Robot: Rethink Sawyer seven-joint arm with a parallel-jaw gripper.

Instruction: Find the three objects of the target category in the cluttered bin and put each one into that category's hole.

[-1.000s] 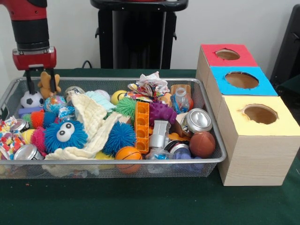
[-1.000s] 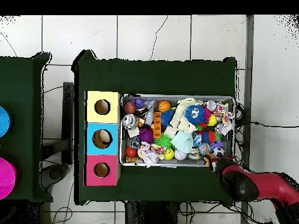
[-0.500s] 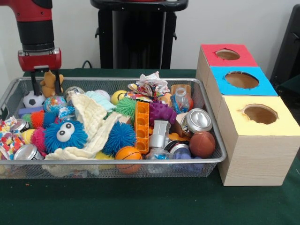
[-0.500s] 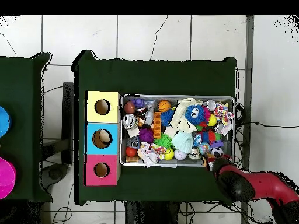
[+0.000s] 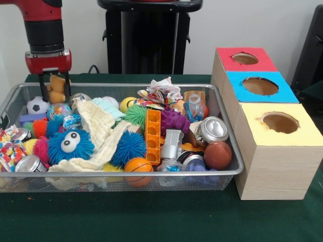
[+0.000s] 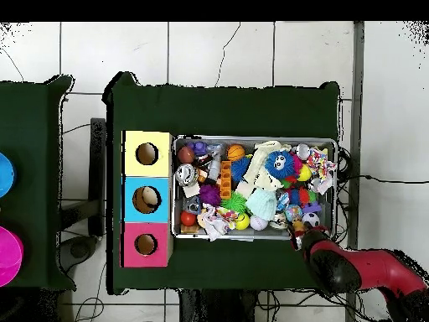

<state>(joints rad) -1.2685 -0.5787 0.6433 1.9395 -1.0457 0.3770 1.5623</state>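
My gripper (image 5: 56, 94) is shut on a tan teddy bear (image 5: 57, 86) and holds it just above the far left corner of the silver wire mesh bin (image 5: 151, 175). In the overhead view the gripper (image 6: 296, 238) is at the bin's (image 6: 251, 138) lower right rim, and the bear shows between its fingers. The red-surround hole (image 5: 245, 58) is the farthest one on the pale wood box; it also shows in the overhead view (image 6: 146, 244). I cannot make out a striped tiger or a pale plush animal in the clutter.
The bin holds a blue puffer ball with eyes (image 5: 70, 144), a cream cloth (image 5: 103, 131), a small football (image 5: 37, 105), an orange block (image 5: 152, 137), cans (image 5: 214, 129) and small balls. Blue (image 5: 260, 85) and yellow (image 5: 280, 122) holes lie nearer on the box.
My gripper has moved right in the front view, from beside the small football toward the bin's far rim.
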